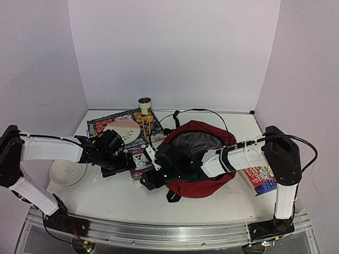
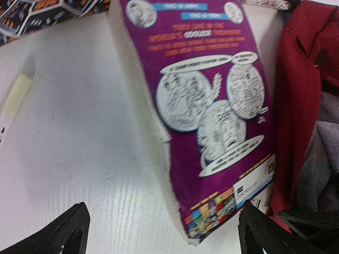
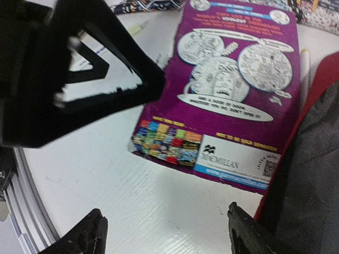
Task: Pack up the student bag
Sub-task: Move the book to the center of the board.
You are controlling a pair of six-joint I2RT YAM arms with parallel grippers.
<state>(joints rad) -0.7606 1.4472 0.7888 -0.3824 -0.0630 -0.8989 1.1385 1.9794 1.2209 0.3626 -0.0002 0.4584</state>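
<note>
Gaping empty, left pincer (image 2: 161, 233) and right pincer (image 3: 167, 235) hang over the book (image 2: 212, 106). Pinch its edge farthest from the bag squarely.

One bag (image 1: 207, 186); two books (image 2: 212, 106)

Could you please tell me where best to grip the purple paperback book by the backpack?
Probably its long cream page edge, approached from the open side away from the dark-red fabric backpack: the purple paperback book lies flat, with its other long edge crowded by the bag.

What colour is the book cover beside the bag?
Purple book, with white cartoon bubbles; clearest in the right wrist view.
</note>
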